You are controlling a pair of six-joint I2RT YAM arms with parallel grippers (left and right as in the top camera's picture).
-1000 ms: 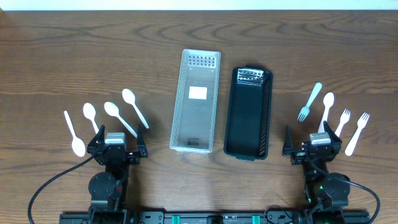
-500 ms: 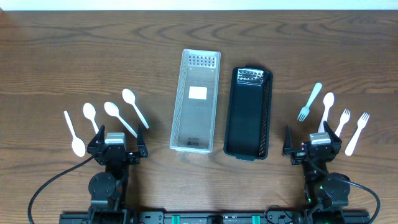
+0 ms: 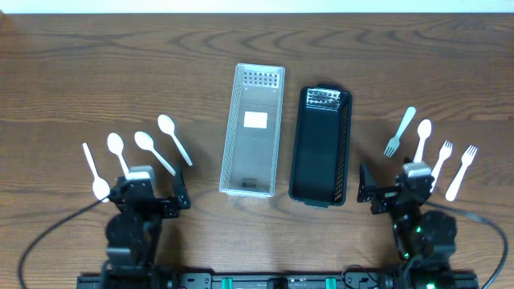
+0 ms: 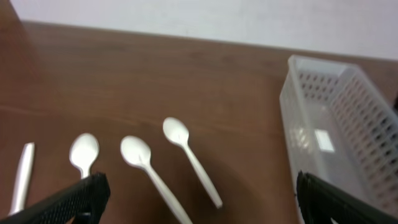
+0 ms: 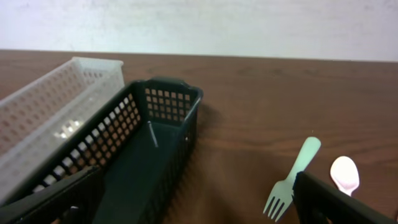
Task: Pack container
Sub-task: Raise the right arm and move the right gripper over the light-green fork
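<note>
The translucent white plastic basket (image 3: 253, 156) and black plastic basket (image 3: 320, 152) sit side by side between the grippers. Four white plastic spoons (image 3: 144, 143) lie ahead of the released left gripper (image 3: 151, 197). White plastic forks (image 3: 399, 132) lie ahead of the right gripper (image 3: 397, 191), also spread empty, on the brown wooden worktop (image 3: 241, 56).

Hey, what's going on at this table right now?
Two robot arms are set up to pack plastic cutlery, but nothing has been picked up yet. The left claw and right claw are both open and empty near the table's front edge. Four white spoons lie on the left. Three forks and one spoon lie on the right. The white basket and black basket in the middle hold no cutlery.
</note>
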